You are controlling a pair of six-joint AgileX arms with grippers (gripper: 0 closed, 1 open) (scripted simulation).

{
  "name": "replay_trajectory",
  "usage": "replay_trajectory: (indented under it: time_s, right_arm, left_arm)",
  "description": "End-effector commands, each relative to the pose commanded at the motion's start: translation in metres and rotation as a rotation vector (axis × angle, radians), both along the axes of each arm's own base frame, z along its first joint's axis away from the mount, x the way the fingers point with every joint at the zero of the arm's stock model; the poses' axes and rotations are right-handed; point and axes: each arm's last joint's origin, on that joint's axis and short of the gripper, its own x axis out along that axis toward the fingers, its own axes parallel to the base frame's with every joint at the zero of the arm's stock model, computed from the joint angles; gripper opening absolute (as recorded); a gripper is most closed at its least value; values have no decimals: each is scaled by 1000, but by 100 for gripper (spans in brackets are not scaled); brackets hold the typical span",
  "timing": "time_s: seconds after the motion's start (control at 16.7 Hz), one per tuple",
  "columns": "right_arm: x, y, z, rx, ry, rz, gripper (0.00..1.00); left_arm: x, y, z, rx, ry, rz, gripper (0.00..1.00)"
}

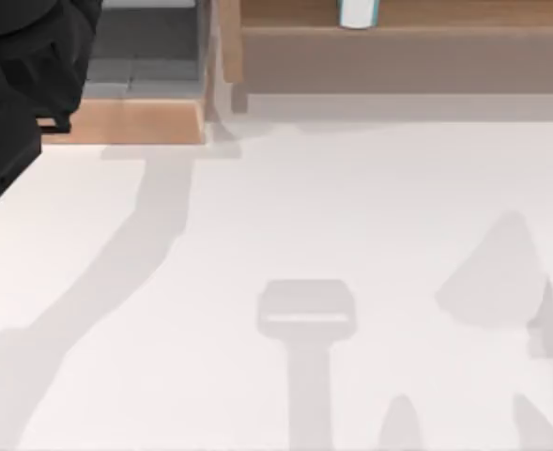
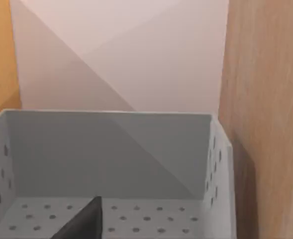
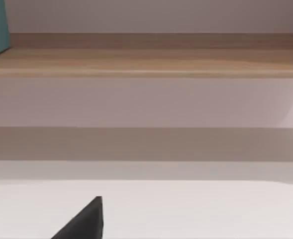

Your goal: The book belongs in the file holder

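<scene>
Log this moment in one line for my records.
thin teal-blue book: on wooden shelf | grey box-shaped file holder: bookless | left arm: over holder

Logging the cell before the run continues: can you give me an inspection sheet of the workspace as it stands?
Surface: white table, crossed by grey shadows.
Job's things: the book stands on the long wooden shelf at the far edge, not in the file holder, which sits at the far left beside the shelf; its perforated grey floor holds nothing.
Clutter: nothing seen.
Grippers: left arm hangs at the far left next to the file holder, its wrist view looking into it; a dark fingertip shows in the right wrist view, facing the shelf.
Cables: nothing seen.
Surroundings: pale wall behind the shelf.
</scene>
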Motion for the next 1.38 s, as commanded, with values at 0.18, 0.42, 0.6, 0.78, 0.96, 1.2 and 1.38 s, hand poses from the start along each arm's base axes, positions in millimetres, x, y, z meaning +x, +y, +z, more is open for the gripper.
replay_trajectory:
  time_s: [0.18, 0.42, 0.6, 0.78, 0.96, 1.2, 1.38]
  right_arm:
    - [0, 0, 0, 0, 0, 0, 100]
    - [0, 0, 0, 0, 0, 0, 100]
    - [0, 0, 0, 0, 0, 0, 100]
    - [0, 0, 0, 0, 0, 0, 100]
    - [0, 0, 0, 0, 0, 0, 100]
    - [0, 0, 0, 0, 0, 0, 100]
    - [0, 0, 0, 0, 0, 0, 100]
  left_arm:
    - [52, -69, -16, 1, 12, -4, 100]
    - [98, -153, -65, 8, 27, -9, 100]
    - [117, -195, -105, 12, 34, -5, 100]
    - [127, -214, -127, 10, 34, 2, 100]
    - [128, -218, -132, 9, 34, 4, 100]
    - [130, -215, -132, 11, 36, 6, 100]
    - [137, -217, -131, 9, 34, 4, 100]
